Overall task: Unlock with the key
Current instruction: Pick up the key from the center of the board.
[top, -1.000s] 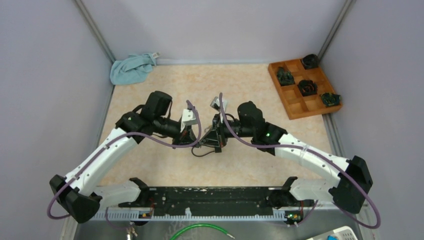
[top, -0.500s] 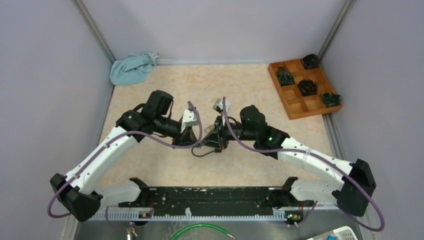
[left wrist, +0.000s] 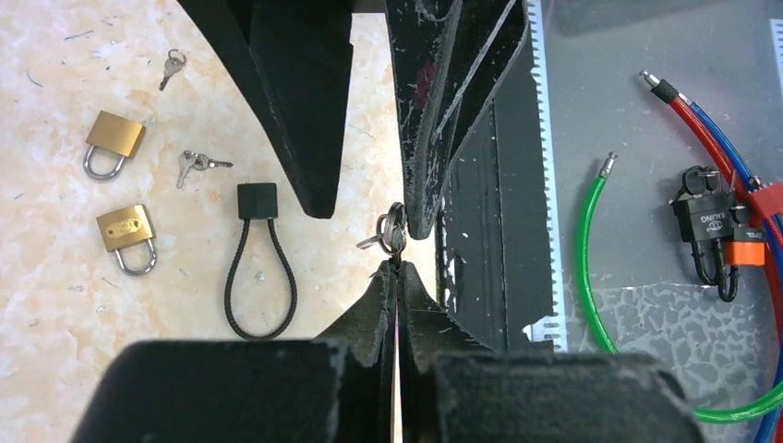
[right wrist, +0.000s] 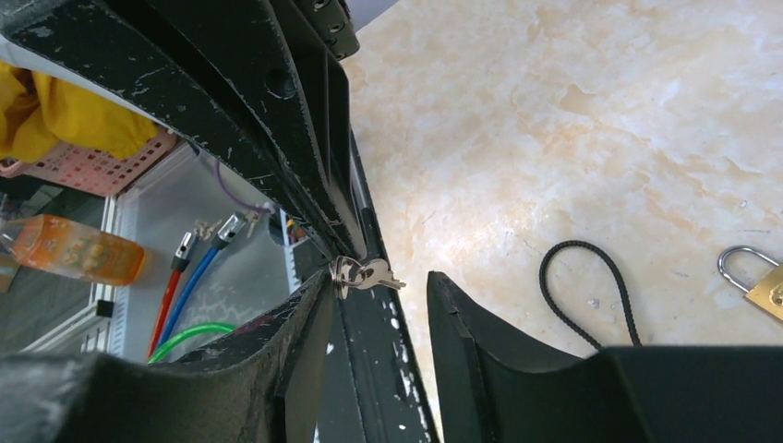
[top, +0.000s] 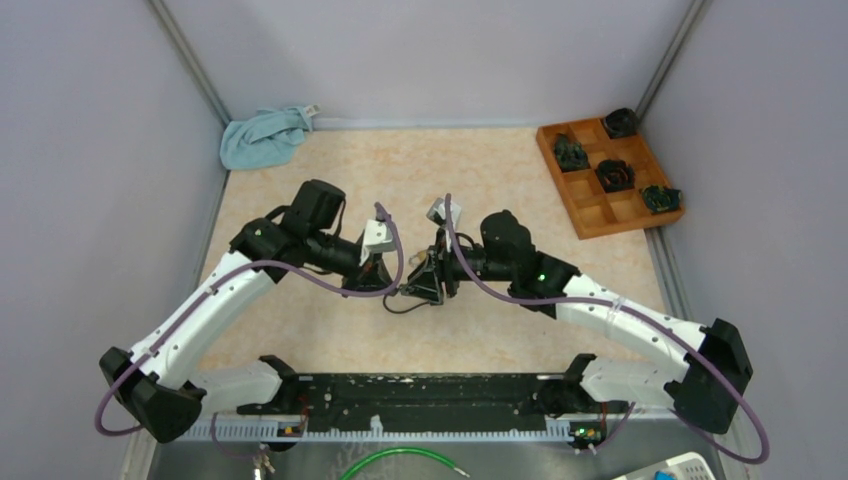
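Keys point(left wrist: 391, 233) on a small ring are pinched in my left gripper point(left wrist: 399, 273), its jaws pressed together on the bunch at the centre of the left wrist view, held up off the bench point(left wrist: 55, 305). My right gripper point(right wrist: 379, 281) faces it with jaws parted, one finger on each side of the bunch. The ring sits just beside the finger at lower left of the right wrist view; I cannot tell whether they touch. On the bench, at the left of the left wrist view, lie an upper brass padlock point(left wrist: 114, 140), a lower brass padlock point(left wrist: 127, 233), a black cable lock point(left wrist: 257, 199) and a loose key pair point(left wrist: 194, 164).
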Tool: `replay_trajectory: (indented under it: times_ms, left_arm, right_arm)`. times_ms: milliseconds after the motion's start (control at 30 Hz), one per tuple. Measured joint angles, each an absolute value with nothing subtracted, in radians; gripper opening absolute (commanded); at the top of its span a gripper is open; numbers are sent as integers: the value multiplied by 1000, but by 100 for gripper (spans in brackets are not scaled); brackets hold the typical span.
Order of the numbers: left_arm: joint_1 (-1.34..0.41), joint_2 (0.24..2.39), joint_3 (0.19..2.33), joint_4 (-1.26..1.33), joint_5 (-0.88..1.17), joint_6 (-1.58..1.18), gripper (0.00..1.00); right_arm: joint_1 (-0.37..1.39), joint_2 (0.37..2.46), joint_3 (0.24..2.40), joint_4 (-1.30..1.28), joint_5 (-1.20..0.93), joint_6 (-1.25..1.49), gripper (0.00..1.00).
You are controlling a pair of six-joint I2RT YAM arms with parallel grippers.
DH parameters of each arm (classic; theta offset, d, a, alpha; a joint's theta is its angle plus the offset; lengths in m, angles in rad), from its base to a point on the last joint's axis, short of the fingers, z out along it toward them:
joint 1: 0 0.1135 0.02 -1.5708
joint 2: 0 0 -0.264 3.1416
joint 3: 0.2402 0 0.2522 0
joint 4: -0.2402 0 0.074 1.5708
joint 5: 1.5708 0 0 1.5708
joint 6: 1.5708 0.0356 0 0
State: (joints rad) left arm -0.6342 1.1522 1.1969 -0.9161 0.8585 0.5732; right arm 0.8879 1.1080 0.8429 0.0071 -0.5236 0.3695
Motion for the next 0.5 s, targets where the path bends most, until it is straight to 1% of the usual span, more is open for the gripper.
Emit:
replay_trajectory:
  times_ms: [67,133,200,333,400,467,500]
  left_arm:
    - [-634,1152,1197,-920,859,574,0]
    - [-634,1152,1198,-921,859,574,0]
    - [-634,1153,1199,-922,858,574,0]
    - [-634,1156,1201,-921,857,574,0]
    - [-634,1158,1201,-921,854,573,0]
    - [-634,1158,1201,-922,851,573,0]
    - [-634,1158,1201,-924,849,573,0]
  right_arm:
    - [888,1108,843,7,-521,368,37]
    - [888,1108,843,7,-521,368,35]
    - [888,1108,844,6,-525,368,30]
    - [891,1109,848,6,-535,369,17]
    - [898,1116,855,6,-538,369,13]
    - [908,1131,868,6,-540,369,3]
    - [914,1140,875,6,-539,368,0]
